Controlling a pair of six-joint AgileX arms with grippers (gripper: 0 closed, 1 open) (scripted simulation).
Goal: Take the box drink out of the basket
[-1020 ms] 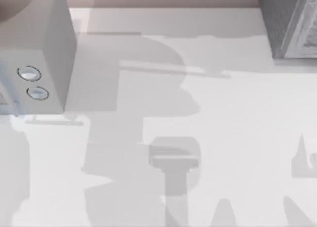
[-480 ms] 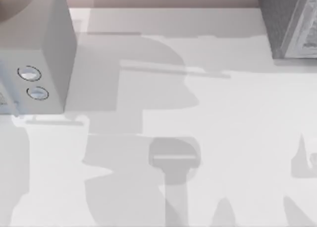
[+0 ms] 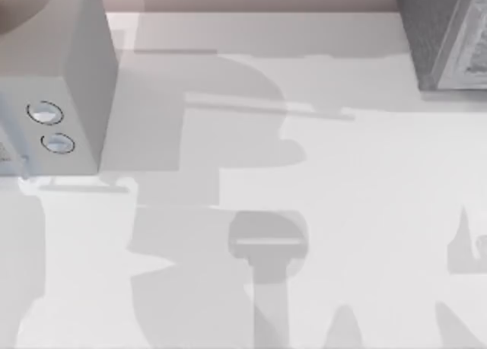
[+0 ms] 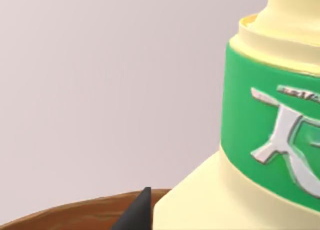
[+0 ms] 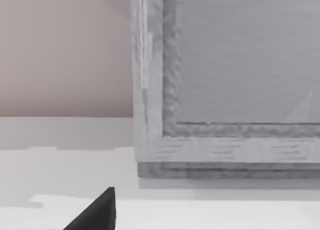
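- The box drink (image 4: 260, 155) sits right up against the left wrist camera: a pale-yellow bottle with smooth, glossy shoulders and a stepped neck, wrapped in a green band (image 4: 270, 120) with raised silver-white lettering.
- It stands just above a curved brown rim (image 4: 75, 212) with a wood-like grain, the basket's edge as far as I can tell.
- A dark, pointed fingertip (image 4: 137, 212) of the left gripper rises just beside the bottle's base; I cannot tell whether the jaws are apart or clamped.
- In the right wrist view, 1 dark fingertip (image 5: 97, 212) pokes up over the white table (image 5: 60, 165), facing a grey, rough-textured framed block (image 5: 225, 79); the state of those jaws is not something I can tell either.
- From above, the table (image 3: 365, 182) is matte white and crossed by soft grey shadows, with a grey boxy body bearing 2 round ringed discs (image 3: 49, 128) at the left and a speckled grey block (image 3: 441, 37) at the far right corner.
- The top view matches half a second ago; against 1 second ago the central shadow looks slightly rounder and fuller.
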